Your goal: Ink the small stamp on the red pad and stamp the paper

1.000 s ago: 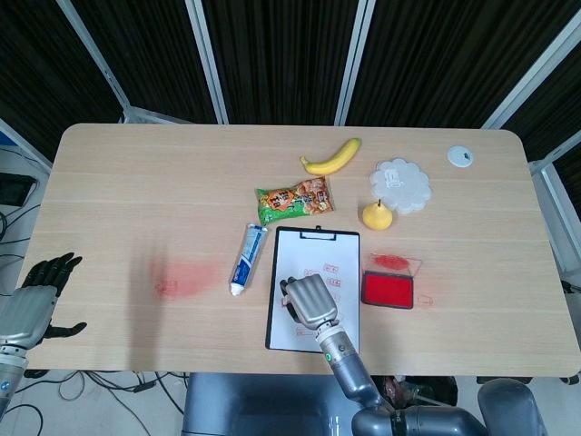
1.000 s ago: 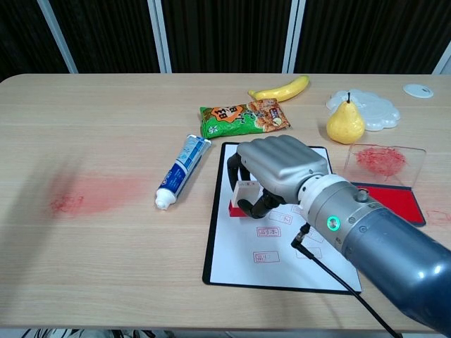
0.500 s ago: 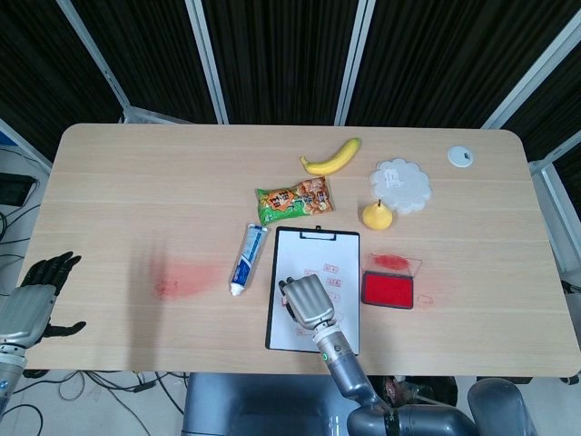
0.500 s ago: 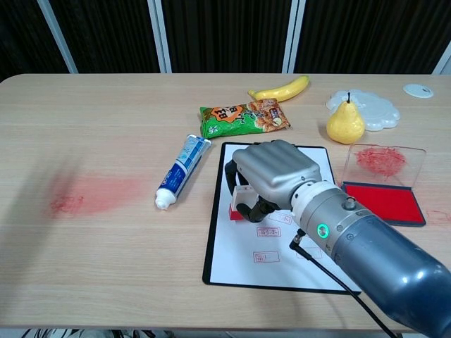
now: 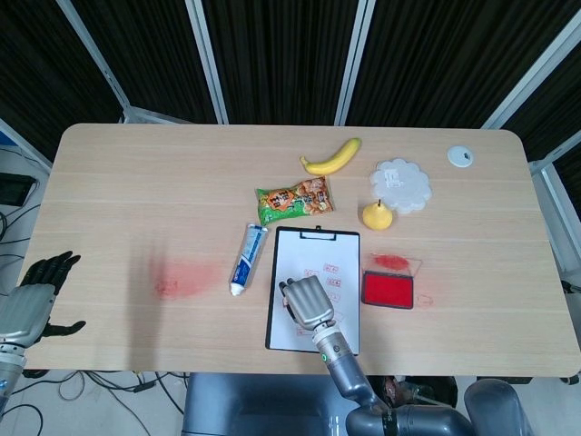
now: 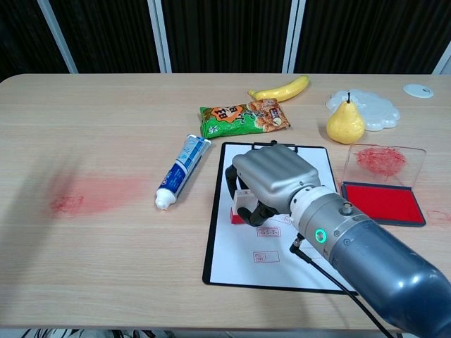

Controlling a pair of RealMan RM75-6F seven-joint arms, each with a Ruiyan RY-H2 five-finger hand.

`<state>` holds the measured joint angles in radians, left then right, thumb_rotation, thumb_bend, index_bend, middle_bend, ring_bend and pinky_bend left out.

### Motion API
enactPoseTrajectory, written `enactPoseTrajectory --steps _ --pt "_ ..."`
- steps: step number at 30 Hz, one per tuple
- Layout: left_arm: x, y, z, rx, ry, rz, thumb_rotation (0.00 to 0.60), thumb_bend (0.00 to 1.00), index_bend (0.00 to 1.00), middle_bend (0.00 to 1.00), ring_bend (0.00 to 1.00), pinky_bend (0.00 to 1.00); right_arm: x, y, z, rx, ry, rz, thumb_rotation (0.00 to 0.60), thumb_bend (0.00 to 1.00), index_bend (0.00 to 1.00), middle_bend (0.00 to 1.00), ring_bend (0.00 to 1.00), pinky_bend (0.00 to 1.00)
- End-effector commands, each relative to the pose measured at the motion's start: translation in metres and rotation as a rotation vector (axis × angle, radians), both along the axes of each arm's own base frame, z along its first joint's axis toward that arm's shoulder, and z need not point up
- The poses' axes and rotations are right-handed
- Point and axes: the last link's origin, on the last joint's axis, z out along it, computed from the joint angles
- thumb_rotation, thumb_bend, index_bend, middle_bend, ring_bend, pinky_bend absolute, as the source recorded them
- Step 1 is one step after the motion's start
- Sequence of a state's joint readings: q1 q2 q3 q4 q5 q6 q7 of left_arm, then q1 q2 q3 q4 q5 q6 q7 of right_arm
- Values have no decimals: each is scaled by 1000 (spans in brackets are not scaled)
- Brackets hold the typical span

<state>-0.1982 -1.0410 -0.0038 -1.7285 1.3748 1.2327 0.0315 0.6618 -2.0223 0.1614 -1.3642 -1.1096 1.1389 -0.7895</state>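
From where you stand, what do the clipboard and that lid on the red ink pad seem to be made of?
The clipboard looks like matte black board or plastic, judging by its dull dark border around the white sheet. The ink pad's lid seems clear glossy plastic: the wood shows through it, smeared red.

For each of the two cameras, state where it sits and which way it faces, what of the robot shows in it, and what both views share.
Head view: high above the near table edge, looking almost straight down on the whole table; left hand off the near-left corner, right hand over the clipboard.
Chest view: lower, looking forward across the table; only the right hand and forearm, holding the small stamp.
Shared: right hand, clipboard, red pad, toothpaste tube.
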Motion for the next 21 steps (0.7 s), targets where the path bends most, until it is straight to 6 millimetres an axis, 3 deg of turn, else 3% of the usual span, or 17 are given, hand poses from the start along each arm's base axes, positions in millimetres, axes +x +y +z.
enactPoseTrajectory --steps 1,21 --pt "0 0 0 -1 -1 0 600 16 0 0 0 0 -2 0 -1 2 2 -3 600 810 920 860 882 893" --pt "0 0 0 -7 -6 0 600 16 0 0 0 0 -10 8 -12 30 30 -10 600 810 923 861 882 893"
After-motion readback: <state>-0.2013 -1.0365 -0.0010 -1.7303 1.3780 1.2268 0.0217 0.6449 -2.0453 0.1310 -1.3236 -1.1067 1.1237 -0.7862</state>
